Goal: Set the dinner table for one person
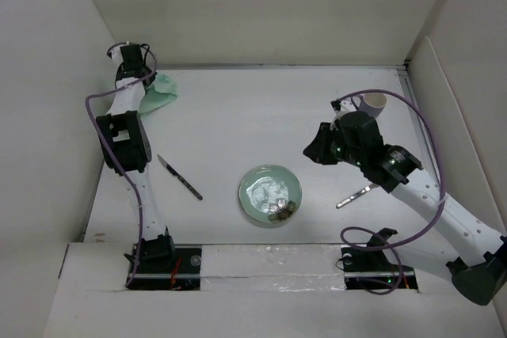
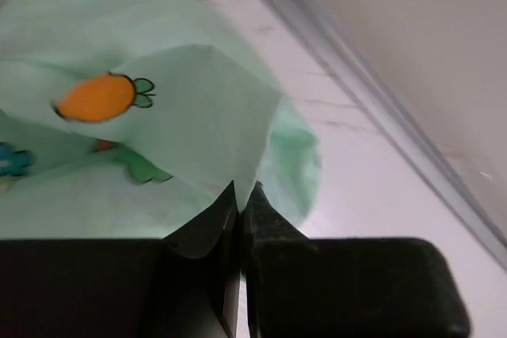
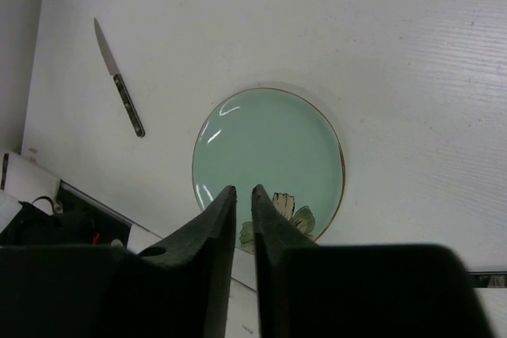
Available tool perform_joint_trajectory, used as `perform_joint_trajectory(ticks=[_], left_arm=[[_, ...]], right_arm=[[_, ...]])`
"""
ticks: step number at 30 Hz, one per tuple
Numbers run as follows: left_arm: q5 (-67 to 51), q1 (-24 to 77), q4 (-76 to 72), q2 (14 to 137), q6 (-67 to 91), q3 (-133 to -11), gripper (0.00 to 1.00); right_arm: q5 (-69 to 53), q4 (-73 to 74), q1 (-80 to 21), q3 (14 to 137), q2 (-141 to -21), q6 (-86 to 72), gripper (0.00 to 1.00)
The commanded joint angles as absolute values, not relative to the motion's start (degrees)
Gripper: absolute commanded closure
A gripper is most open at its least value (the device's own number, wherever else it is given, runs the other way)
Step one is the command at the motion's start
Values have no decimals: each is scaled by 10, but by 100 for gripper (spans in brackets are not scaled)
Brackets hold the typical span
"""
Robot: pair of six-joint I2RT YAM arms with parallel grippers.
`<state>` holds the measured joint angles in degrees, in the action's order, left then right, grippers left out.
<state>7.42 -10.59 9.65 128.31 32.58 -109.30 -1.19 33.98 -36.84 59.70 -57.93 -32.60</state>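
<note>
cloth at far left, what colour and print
Mint green cloth with cartoon prints, including an orange carrot; best in left wrist view.

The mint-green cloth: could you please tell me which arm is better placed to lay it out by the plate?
Left. The left tool is shut at a fold of the mint-green cloth in the far left corner; the right tool hovers near the plate, across the table.

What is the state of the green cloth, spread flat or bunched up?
Bunched up: the cloth rises in overlapping folds, not flat.
</note>
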Motion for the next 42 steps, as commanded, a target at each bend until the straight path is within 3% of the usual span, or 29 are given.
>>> perform_joint_trajectory(ticks=[1, 3, 6, 9, 16, 19, 23, 26, 35, 42], left_arm=[[4, -37, 49, 1173, 324, -1167, 100], [-18, -5, 46, 1153, 334, -1214, 100], [-49, 60, 42, 1126, 362, -1301, 100], [-70, 76, 24, 1109, 379, -1326, 100], [-112, 69, 4, 1026, 383, -1311, 100], [-79, 61, -16, 979, 380, -1233, 100], [-67, 13, -97, 922, 472, -1016, 100], [-103, -4, -113, 924, 493, -973, 100], [-155, 32, -167, 925, 502, -900, 100], [-199, 88, -142, 906, 439, -1003, 100]], right_arm=[[-10, 288, -374, 628, -606, -312, 76], [-18, 266, -374, 637, -637, -305, 70], [-19, 236, -374, 677, -690, -290, 49], [-6, 240, -374, 712, -719, -280, 38], [25, 253, -346, 795, -771, -252, 15], [20, 243, -341, 802, -793, -250, 9], [25, 237, -336, 789, -825, -248, 6], [54, 238, -323, 769, -845, -257, 5], [74, 242, -279, 752, -934, -290, 3], [49, 193, -297, 716, -912, -300, 2]])
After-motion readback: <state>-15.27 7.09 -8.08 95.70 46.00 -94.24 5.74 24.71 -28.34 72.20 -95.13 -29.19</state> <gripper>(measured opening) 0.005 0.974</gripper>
